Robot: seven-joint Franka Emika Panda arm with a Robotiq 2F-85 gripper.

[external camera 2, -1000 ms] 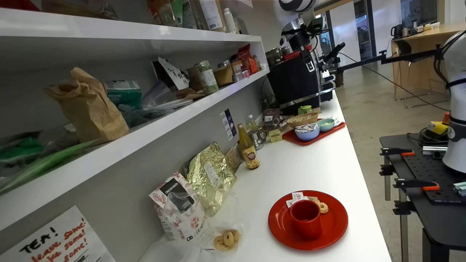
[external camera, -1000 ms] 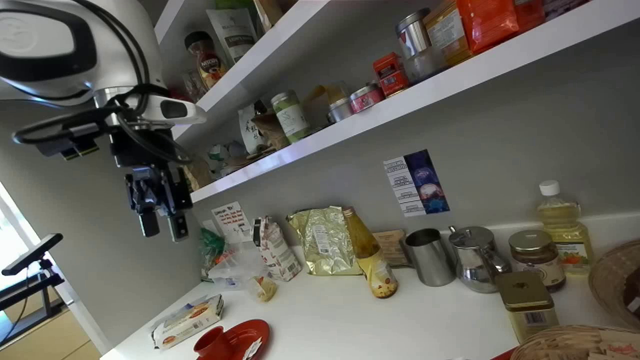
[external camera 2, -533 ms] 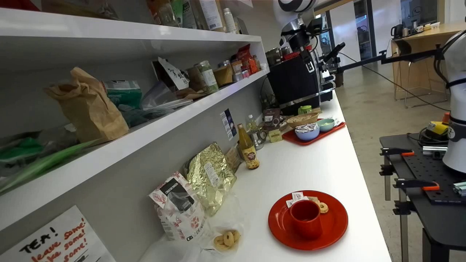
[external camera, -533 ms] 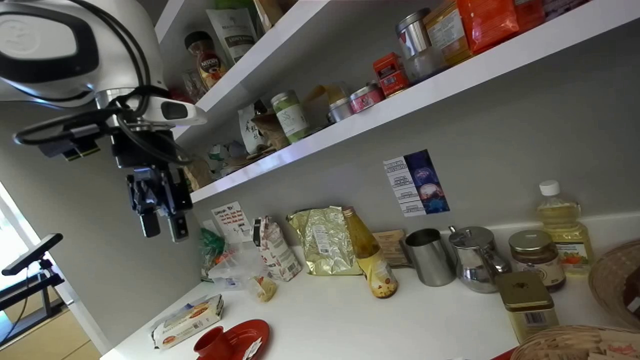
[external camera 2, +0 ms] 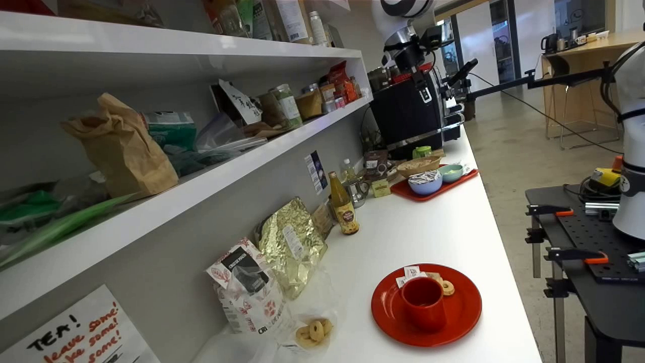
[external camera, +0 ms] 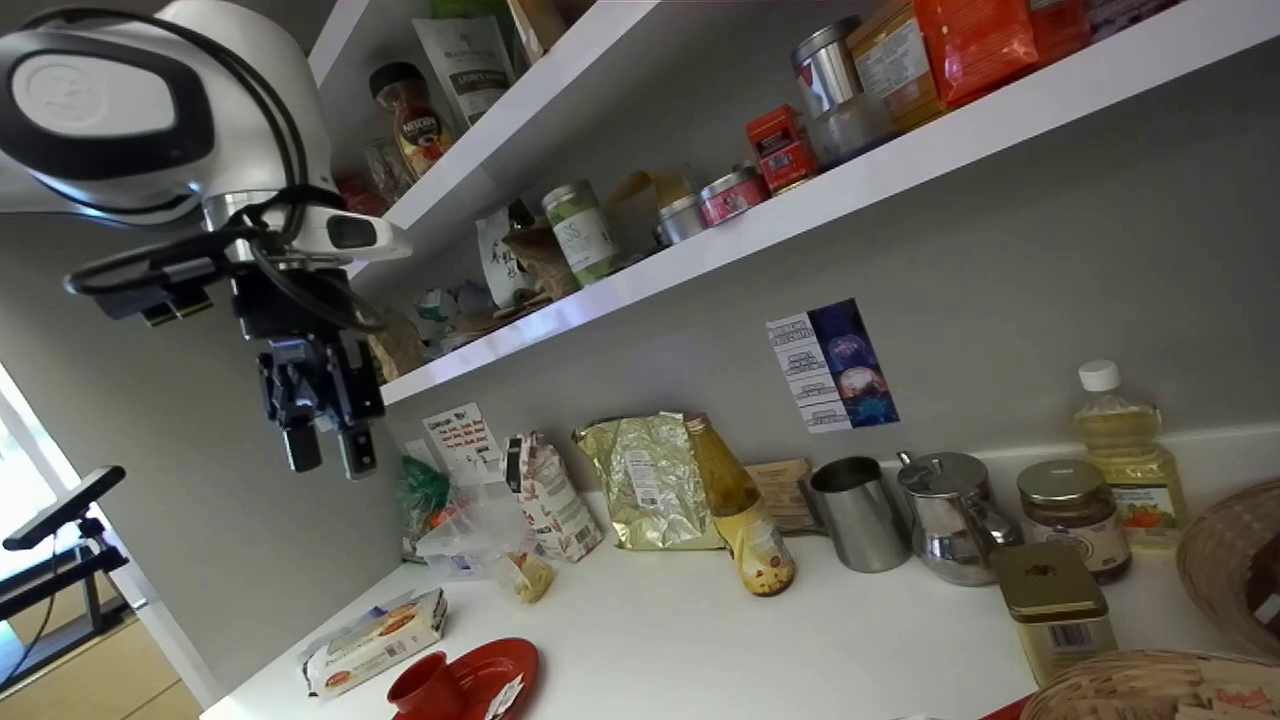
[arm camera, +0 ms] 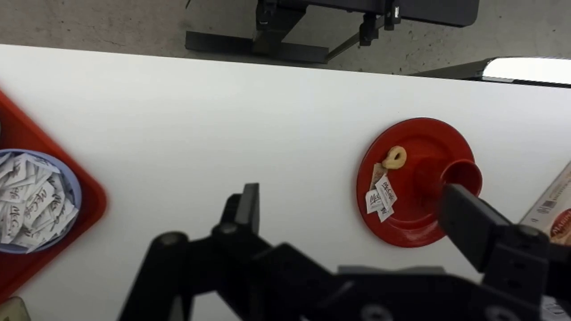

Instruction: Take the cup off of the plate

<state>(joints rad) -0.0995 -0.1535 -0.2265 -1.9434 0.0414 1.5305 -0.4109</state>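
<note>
Your tool (external camera: pixel 331 458) hangs at the left of the frame in an exterior view, well above the counter (external camera 2: pixel 428 232), its fingers (arm camera: pixel 473 225) spread wide; through the gap your wrist view shows bare white surface and part of the red plate (external camera 2: pixel 464 313). The red cup (external camera 2: pixel 424 308) stands upright on that plate, low and right of centre in an exterior view. Sharing the plate with it you have paper sachets (external camera 2: pixel 412 273) and a ring biscuit (external camera 2: pixel 451 289), both above the cup in that frame.

In your wrist view the finger at the right hides part of the cup's lower edge, and a long cream packet (arm camera: pixel 552 210) lies near the plate at the right edge of the frame. At the left edge, well apart from the cup, a red tray (arm camera: pixel 93 192) carries a blue bowl (arm camera: pixel 76 195) of white packets (arm camera: pixel 33 205).

Nearer the wall (external camera 2: pixel 211 232) in an exterior view, left of the plate, you have a clear bag of rings (external camera 2: pixel 315 333), a red-and-white bag (external camera 2: pixel 247 292), a gold foil bag (external camera 2: pixel 292 247) and, farther up, a yellow-labelled bottle (external camera 2: pixel 345 209). The white shelf (external camera: pixel 900 162) slants across an exterior view, its lower end beside your tool's outline; how near the two are, you cannot tell.
</note>
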